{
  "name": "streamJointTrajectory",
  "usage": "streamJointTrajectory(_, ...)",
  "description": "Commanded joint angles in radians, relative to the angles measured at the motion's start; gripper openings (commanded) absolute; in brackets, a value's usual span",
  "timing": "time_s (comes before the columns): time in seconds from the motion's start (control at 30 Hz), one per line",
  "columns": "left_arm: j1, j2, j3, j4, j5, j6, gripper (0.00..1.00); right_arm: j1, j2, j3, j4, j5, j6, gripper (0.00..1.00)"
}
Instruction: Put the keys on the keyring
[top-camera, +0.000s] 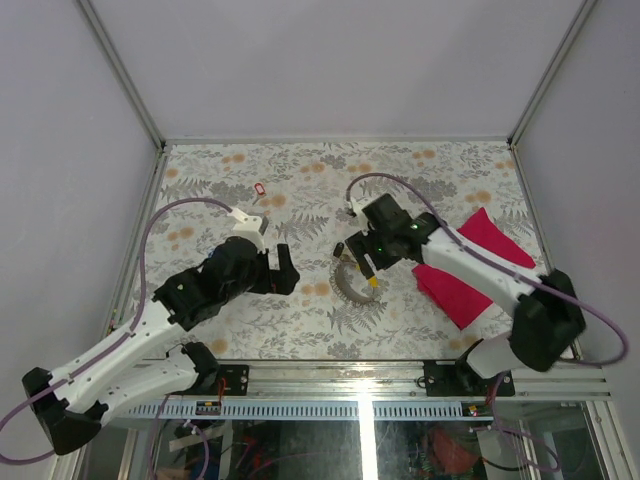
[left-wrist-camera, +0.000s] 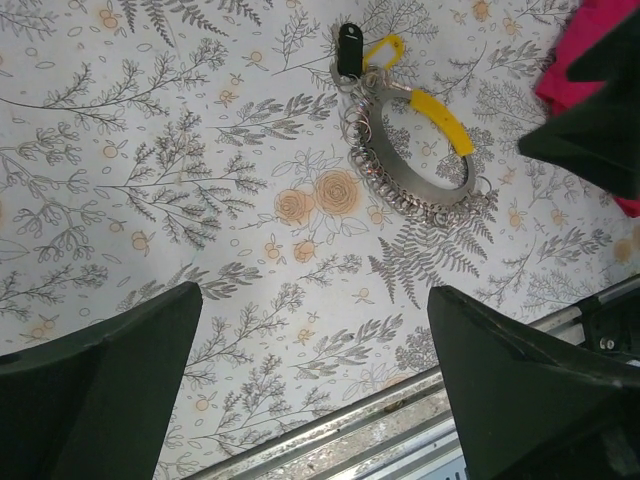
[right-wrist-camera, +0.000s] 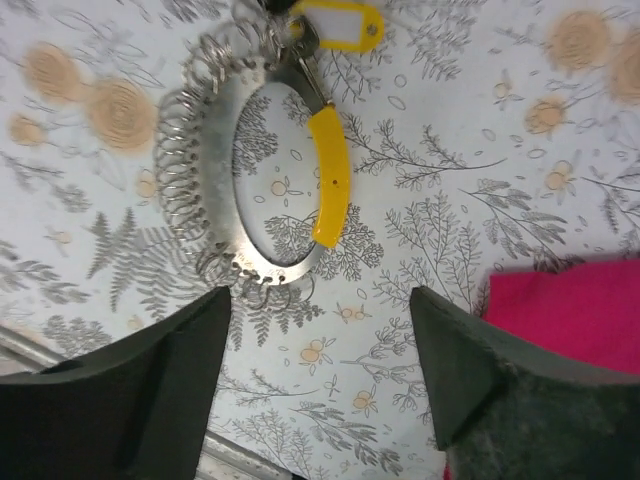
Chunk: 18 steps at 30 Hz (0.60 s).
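Observation:
The keyring (right-wrist-camera: 212, 190), a grey metal loop fringed with small wire rings and carrying a yellow piece (right-wrist-camera: 330, 185), lies flat on the flowered table. A yellow-headed key (right-wrist-camera: 340, 22) and a black-headed key (left-wrist-camera: 349, 48) lie at its far end, touching it. A red-headed key (top-camera: 260, 188) lies alone farther back on the left. My right gripper (right-wrist-camera: 320, 385) hovers above the far right part of the keyring (top-camera: 350, 282), open and holding nothing. My left gripper (left-wrist-camera: 315, 385) is open and holding nothing too, left of the keyring (left-wrist-camera: 420, 195).
A magenta cloth (top-camera: 478, 265) lies to the right, under the right arm. The metal rail (left-wrist-camera: 400, 420) of the table's near edge runs some way to the near side of both grippers. White walls enclose the table on three sides.

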Motion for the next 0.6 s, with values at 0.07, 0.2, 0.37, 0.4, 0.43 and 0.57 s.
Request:
streamJointTrajectory(0.07,0.008,0.068,0.074,0.021,0.006,-0.085,1.00,-0.006,-0.407,-0.144,0.143,-0.012,0.154,0.99)
streamJointTrajectory(0.2,0.008,0.032,0.069,0.041,-0.026,-0.068,1.00,-0.006,-0.640,-0.221,0.155,0.023,0.162,0.99)
streamJointTrajectory(0.37,0.008,-0.020,0.076,0.005,-0.121,-0.059,1.00,-0.006,-0.876,-0.294,0.132,0.065,0.159,0.99)
streamJointTrajectory(0.4,0.007,-0.031,0.080,-0.009,-0.138,-0.059,1.00,-0.006,-0.920,-0.317,0.138,0.062,0.158,0.99)
streamJointTrajectory(0.43,0.007,-0.045,0.083,-0.021,-0.156,-0.059,1.00,-0.006,-0.958,-0.338,0.142,0.058,0.159,0.99)
streamJointTrajectory(0.57,0.008,-0.111,0.062,-0.047,-0.219,-0.044,1.00,-0.006,-1.076,-0.411,0.144,0.064,0.164,0.99)
